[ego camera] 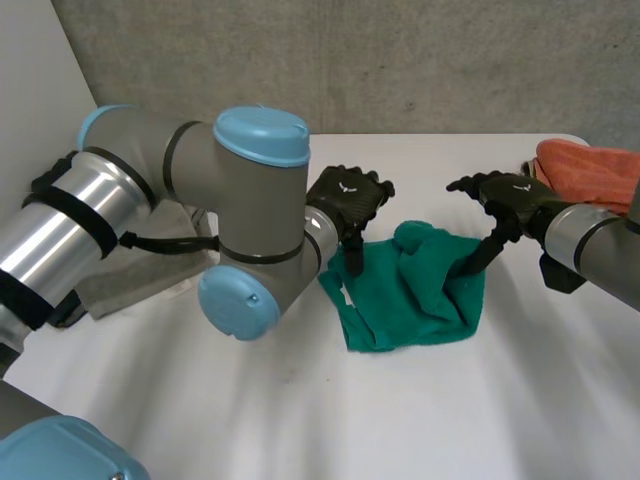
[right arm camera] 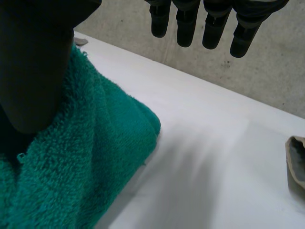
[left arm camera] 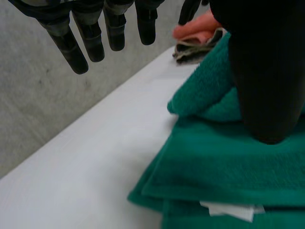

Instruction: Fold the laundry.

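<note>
A green towel (ego camera: 415, 290) lies bunched and partly folded in the middle of the white table (ego camera: 300, 420), with a white label (left arm camera: 228, 210) at its near left edge. My left hand (ego camera: 348, 195) hovers over the towel's left edge, its fingers (left arm camera: 90, 38) straight and spread above the bare table. Its thumb (left arm camera: 267, 71) points down onto the towel. My right hand (ego camera: 505, 195) is over the towel's right side, with straight fingers (right arm camera: 214, 24) held off the cloth and the thumb (right arm camera: 33, 62) resting on the green terry. Neither hand pinches the cloth.
An orange cloth (ego camera: 590, 170) sits at the table's far right corner, on top of a darker cloth (left arm camera: 193, 47). A grey cloth (ego camera: 140, 275) lies at the left under my left arm. The concrete wall (ego camera: 400, 60) stands close behind the table.
</note>
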Tool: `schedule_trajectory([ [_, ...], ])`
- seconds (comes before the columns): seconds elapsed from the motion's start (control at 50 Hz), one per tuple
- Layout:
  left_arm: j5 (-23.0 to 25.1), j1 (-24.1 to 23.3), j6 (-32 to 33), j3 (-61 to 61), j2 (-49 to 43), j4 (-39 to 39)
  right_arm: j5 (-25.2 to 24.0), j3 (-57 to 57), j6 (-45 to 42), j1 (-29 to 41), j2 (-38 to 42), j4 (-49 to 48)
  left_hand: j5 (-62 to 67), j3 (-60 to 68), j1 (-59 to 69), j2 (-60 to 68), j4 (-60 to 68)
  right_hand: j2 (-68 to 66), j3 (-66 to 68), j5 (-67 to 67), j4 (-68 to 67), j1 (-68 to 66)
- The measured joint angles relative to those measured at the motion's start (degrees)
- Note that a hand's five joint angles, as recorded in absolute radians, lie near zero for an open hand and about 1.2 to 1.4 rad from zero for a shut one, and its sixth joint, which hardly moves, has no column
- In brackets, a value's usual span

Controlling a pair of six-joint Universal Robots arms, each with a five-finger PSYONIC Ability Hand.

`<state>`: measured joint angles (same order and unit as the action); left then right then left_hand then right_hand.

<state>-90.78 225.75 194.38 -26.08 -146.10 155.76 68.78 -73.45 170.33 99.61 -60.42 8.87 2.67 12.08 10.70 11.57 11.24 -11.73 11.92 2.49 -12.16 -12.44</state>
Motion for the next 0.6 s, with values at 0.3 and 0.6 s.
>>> schedule_trajectory([
  [0.3, -0.60, 3.06, -0.17, -11.02, 10.74, 4.18, 3.34, -15.52, -2.35, 2.39, -12.19, -8.68, 0.00, 0.00, 0.00, 0.00, 0.00, -7.10, 7.27, 7.10, -6.94, -6.46],
  [0.6, 0.72, 3.37, -0.23, -18.28, 14.15, 6.91, 7.57, -19.99, -5.47, 9.10, -7.01, -18.93, 0.00, 0.00, 0.00, 0.00, 0.00, -17.45, 17.35, 16.84, -17.26, -16.95],
])
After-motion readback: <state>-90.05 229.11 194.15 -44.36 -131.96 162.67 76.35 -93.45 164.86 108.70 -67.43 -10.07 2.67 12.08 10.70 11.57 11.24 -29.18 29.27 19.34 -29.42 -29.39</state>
